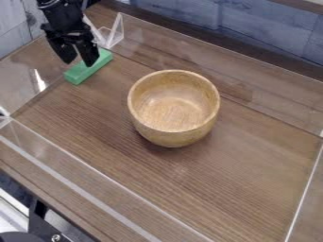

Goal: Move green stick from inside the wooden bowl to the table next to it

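The green stick (89, 68) lies flat on the table (240, 170) near the far left corner, outside the wooden bowl (175, 107) and a short way to its upper left. My black gripper (77, 54) hovers right over the stick's far end, pointing down. Its fingers stand open and apart, and nothing is gripped between them. The bowl's grainy inside holds nothing.
Clear acrylic walls (76, 175) edge the tabletop on all sides, and the left wall runs close beside the gripper. A clear acrylic bracket (111, 33) stands just behind the gripper at the back corner.
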Controlling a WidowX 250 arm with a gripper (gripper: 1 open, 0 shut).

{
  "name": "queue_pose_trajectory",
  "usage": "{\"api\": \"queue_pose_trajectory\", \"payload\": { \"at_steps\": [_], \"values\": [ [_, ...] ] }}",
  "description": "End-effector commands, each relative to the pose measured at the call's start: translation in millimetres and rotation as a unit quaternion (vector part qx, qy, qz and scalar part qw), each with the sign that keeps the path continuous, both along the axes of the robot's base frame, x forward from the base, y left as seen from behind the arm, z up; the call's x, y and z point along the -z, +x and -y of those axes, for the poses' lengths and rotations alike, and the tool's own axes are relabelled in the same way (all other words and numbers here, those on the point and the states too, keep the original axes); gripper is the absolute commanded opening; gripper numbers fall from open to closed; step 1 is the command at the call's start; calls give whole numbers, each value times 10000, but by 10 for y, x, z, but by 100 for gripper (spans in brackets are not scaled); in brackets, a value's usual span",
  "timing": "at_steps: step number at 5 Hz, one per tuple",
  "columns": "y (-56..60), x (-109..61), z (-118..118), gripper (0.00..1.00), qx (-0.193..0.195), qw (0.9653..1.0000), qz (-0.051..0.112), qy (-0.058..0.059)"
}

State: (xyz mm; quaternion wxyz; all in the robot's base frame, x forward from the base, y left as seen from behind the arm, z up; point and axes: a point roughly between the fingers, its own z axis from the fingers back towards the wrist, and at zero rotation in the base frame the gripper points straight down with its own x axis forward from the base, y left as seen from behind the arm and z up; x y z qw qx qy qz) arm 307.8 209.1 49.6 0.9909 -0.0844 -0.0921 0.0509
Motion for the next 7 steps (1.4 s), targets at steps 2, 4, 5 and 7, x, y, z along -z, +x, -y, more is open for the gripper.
{"api": "queue_pose_trajectory", "payload": {
  "at_steps": [2,4,5,7],
  "values": [
    [73,-354,-49,100,-57,9994,293,193],
    [-34,-620,-81,100,269,9990,328,156],
    [-74,-642,-63,100,0,9992,402,90],
    [-49,-741,-42,100,-238,9984,509,25]
  ]
}}
